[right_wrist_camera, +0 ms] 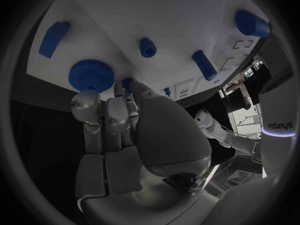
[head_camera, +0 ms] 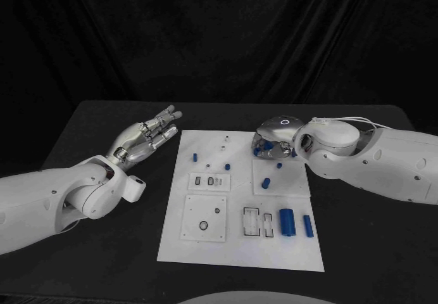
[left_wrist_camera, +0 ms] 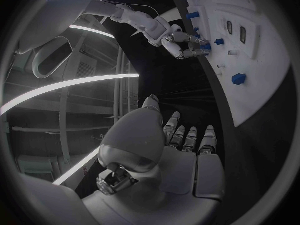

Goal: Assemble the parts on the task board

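"sharpa" on white arm (right_wrist_camera: 279, 126); right hand (right_wrist_camera: 134, 135) possibly pinching blue part (right_wrist_camera: 127, 82)

White task board (head_camera: 237, 250) on a black table (head_camera: 100, 266); blue parts, among them a toothed gear (right_wrist_camera: 91, 75); silver hands on white arms.

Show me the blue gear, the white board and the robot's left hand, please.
blue gear (right_wrist_camera: 91, 74), right wrist view, toothed top.
task board (head_camera: 239, 253), head view, bare near edge.
left hand (head_camera: 146, 137), head view, palm.

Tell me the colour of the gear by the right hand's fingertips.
Blue. The gear shows best in the right wrist view, on the white task board beside the right hand.
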Controlling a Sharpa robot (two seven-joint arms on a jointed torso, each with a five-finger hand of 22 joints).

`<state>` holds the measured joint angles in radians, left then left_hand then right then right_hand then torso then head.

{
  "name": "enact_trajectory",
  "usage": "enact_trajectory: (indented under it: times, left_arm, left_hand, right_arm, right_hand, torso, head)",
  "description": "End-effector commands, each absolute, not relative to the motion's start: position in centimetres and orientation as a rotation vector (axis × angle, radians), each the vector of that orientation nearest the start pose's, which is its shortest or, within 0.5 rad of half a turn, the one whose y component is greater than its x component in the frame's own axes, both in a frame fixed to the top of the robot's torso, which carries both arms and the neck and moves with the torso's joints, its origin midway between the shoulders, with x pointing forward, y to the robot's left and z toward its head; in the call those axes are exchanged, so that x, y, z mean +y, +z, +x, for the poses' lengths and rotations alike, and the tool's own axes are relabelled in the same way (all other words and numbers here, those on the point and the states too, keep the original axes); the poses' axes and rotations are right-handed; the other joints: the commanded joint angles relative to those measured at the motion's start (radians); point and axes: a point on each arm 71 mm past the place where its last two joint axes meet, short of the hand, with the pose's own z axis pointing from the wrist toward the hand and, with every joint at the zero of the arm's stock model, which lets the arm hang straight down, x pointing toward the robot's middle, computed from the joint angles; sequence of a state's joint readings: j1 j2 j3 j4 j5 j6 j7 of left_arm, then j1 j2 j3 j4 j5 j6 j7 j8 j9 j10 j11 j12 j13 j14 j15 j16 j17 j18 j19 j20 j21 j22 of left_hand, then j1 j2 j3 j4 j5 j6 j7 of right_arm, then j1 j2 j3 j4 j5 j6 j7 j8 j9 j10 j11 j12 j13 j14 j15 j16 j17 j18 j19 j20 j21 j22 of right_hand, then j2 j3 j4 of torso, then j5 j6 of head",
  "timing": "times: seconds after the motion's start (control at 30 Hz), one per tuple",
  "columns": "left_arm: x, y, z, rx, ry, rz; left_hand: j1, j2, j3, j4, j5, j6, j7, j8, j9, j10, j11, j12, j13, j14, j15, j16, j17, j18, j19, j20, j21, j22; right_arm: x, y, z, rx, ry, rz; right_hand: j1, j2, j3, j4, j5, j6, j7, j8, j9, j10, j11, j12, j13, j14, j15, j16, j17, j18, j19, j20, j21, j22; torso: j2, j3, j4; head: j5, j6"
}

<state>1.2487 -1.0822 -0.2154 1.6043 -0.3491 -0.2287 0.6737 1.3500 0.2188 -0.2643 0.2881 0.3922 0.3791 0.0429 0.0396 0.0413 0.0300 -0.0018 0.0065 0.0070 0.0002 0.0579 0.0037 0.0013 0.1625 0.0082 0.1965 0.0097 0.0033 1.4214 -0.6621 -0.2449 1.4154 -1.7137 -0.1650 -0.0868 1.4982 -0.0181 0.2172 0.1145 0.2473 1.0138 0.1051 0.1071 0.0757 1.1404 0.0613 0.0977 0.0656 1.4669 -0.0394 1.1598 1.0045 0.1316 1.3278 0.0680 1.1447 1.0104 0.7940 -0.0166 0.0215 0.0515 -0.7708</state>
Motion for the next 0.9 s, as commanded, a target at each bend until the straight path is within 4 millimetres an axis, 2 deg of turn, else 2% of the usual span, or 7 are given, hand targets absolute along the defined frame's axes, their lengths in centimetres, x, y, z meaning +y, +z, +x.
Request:
enact_trajectory:
  times: [0.03, 0.43, 0.73, 0.9]
  left_arm:
    - [28.7, -17.8, 43.9, 1.313, -1.594, -0.523]
    - [29.2, -17.8, 43.9, 1.313, -1.585, -0.527]
    - [29.5, -17.7, 43.7, 1.314, -1.575, -0.533]
    - [29.5, -17.7, 43.7, 1.316, -1.574, -0.534]
  left_hand:
    - [0.003, 0.009, -0.001, 0.003, 0.003, 0.009, 0.001, 0.005, 0.002, 0.002, 0.007, 0.000, 0.000, 0.000, 0.006, -0.004, -0.001, 0.016, -0.003, 0.004, -0.005, 0.000]
    - [0.004, 0.011, 0.000, 0.002, 0.007, 0.014, 0.003, 0.005, 0.002, 0.001, 0.009, 0.000, 0.000, 0.000, 0.010, -0.004, -0.001, 0.016, -0.003, 0.008, -0.004, 0.001]
    - [0.005, 0.011, 0.000, 0.002, 0.007, 0.017, 0.004, 0.006, 0.002, 0.001, 0.009, 0.000, 0.000, 0.000, 0.011, -0.004, -0.001, 0.017, -0.003, 0.008, -0.004, 0.001]
    - [0.005, 0.011, 0.000, 0.002, 0.007, 0.017, 0.004, 0.006, 0.003, 0.002, 0.009, 0.001, 0.000, 0.000, 0.011, -0.004, -0.001, 0.017, -0.003, 0.009, -0.004, 0.001]
  right_arm:
    - [-13.8, -16.3, 50.7, 1.608, 0.476, -0.696]
    - [-13.6, -15.5, 50.3, 1.525, 0.533, -0.689]
    - [-12.2, -13.4, 50.5, 1.454, 0.554, -0.705]
    - [-11.0, -12.9, 51.1, 1.447, 0.549, -0.723]
  right_hand:
    - [0.015, 0.002, 0.026, -0.002, -0.009, 0.035, 0.004, 0.017, 0.009, 0.034, -0.006, 0.004, -0.001, 0.023, -0.007, 0.011, 0.010, -0.016, 0.011, -0.006, 0.020, 0.027]
    - [0.010, -0.014, 0.068, -0.006, -0.028, 0.102, 0.003, 0.040, 0.021, 0.099, -0.013, -0.008, -0.002, 0.022, 0.003, 0.024, 0.018, -0.024, 0.018, 0.001, 0.054, 0.077]
    - [0.002, -0.021, 0.073, -0.003, -0.045, 0.114, 0.001, 0.043, 0.024, 0.111, -0.013, -0.017, -0.003, 0.022, 0.005, 0.029, 0.022, -0.026, 0.021, 0.004, 0.064, 0.091]
    - [-0.008, -0.024, 0.073, 0.003, -0.057, 0.115, 0.000, 0.042, 0.025, 0.113, -0.013, -0.024, -0.003, 0.024, 0.004, 0.035, 0.028, -0.026, 0.022, 0.004, 0.069, 0.099]
  torso:
    - [0.000, -0.0004, 0.0007]
    - [0.000, 0.0006, -0.0005]
    - [0.002, -0.0001, -0.0009]
    - [0.002, -0.0010, -0.0010]
  head:
    - [0.003, -0.002]
    - [0.008, -0.006]
    - [0.009, -0.006]
    - [0.005, -0.007]
